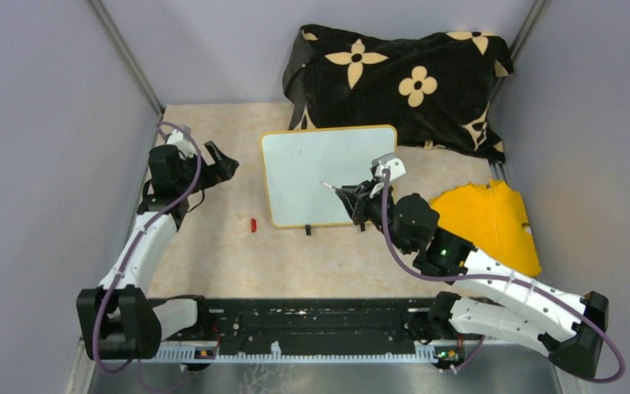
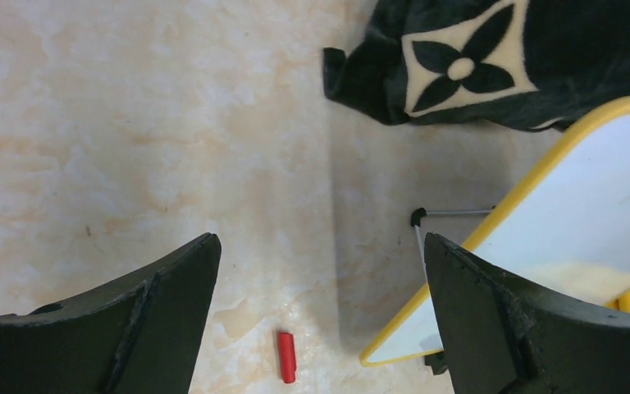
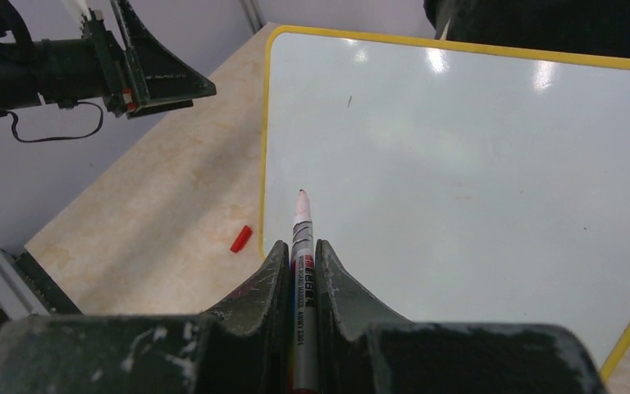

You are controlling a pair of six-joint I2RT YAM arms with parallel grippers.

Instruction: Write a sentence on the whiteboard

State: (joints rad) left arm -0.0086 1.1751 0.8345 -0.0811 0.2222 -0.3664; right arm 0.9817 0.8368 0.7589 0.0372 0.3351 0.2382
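The whiteboard (image 1: 312, 168) (image 2: 591, 205) (image 3: 476, 156) stands propped up mid-table, yellow-framed, its surface blank; no sentence shows on it. My right gripper (image 1: 346, 194) (image 3: 299, 246) is shut on a grey marker (image 3: 302, 230), uncapped, whose tip (image 1: 326, 185) points over the board's middle-left area. The tip does not touch the board. My left gripper (image 1: 223, 164) (image 2: 320, 246) hangs open and empty left of the board, above the table. A small red marker cap (image 1: 253, 225) (image 2: 286, 356) (image 3: 240, 238) lies on the table just off the board's near left corner.
A black cloth with cream flowers (image 1: 402, 78) (image 2: 492, 66) is bunched behind the board. A yellow cloth (image 1: 488, 222) lies right of the right arm. Grey walls close in left, right and behind. A black rail (image 1: 312, 316) runs along the near edge.
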